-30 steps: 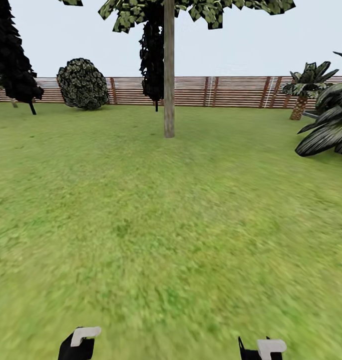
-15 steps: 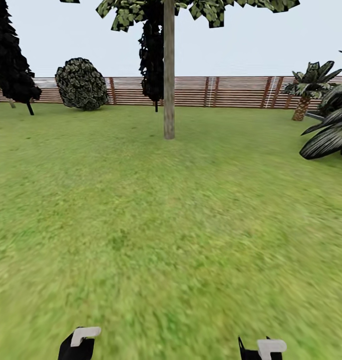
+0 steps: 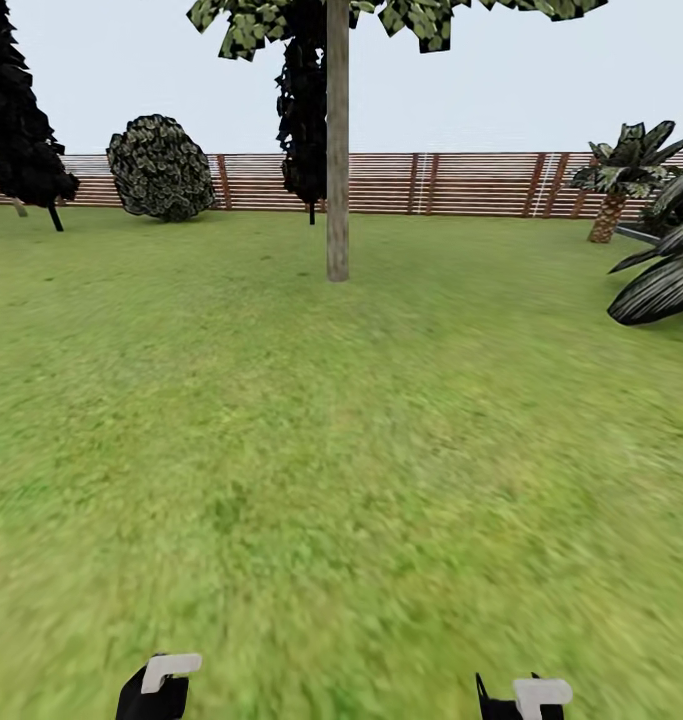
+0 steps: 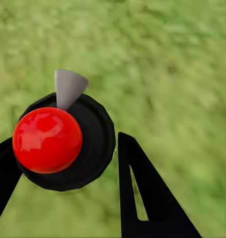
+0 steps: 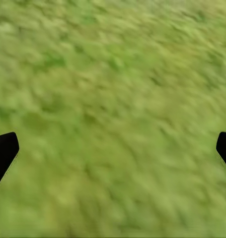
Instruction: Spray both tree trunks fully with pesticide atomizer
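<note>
One tall tree with a thick pale trunk (image 3: pixel 337 150) stands on the garden lawn (image 3: pixel 341 430), straight ahead and well beyond my arms; its patchy green canopy (image 3: pixel 421 15) spreads along the head view's upper edge. A second such tree is out of view. My left gripper (image 4: pixel 65 144) is shut on the pesticide atomizer (image 4: pixel 95 141), a black round body with a glossy red cap and a grey nozzle, held over the grass. This gripper (image 3: pixel 161 685) also peeks in low in the head view. My right gripper (image 5: pixel 113 148) is open over bare grass, and appears low down (image 3: pixel 526 695) in the head view too.
A brown slatted fence (image 3: pixel 461 183) closes the lawn's far side. A round bush (image 3: pixel 161 167) and a dark conifer (image 3: pixel 21 120) stand at far left, and a thin dark bushy tree (image 3: pixel 303 120) behind the trunk. Striped-leaf plants (image 3: pixel 666 270) and a small palm (image 3: pixel 621 175) sit at right.
The whole picture has shifted: the camera has moved forward, so the trunk base sits slightly lower and the plants at right have slid toward the edge. Both grippers hold their pose.
</note>
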### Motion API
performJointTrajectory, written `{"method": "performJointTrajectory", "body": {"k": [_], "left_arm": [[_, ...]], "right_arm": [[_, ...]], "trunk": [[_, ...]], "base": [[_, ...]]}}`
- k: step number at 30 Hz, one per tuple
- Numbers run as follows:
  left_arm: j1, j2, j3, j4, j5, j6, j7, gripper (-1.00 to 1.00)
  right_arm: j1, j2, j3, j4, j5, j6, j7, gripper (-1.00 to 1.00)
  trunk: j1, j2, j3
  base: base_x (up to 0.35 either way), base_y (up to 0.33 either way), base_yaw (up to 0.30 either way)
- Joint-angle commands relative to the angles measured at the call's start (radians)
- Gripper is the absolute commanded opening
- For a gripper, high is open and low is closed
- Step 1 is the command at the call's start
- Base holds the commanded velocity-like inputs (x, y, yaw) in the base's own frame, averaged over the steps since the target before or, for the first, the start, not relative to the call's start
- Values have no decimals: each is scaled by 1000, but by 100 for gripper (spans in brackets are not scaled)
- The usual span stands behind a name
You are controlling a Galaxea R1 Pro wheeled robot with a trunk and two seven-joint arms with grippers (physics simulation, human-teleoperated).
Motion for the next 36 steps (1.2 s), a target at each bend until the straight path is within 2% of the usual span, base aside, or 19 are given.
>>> {"method": "performJointTrajectory", "body": {"k": [1,36], "left_arm": [[-1,0,5,1,-11,-4,4,-100],[-1,0,5,1,-11,-5,4,-100]], "right_arm": [[-1,0,-1,1,6,-2,-4,100],[-1,0,-1,1,6,-2,-4,100]], "trunk": [[0,0,-1],[0,0,-1]], "base": [[344,0,0],[344,0,0]]}}
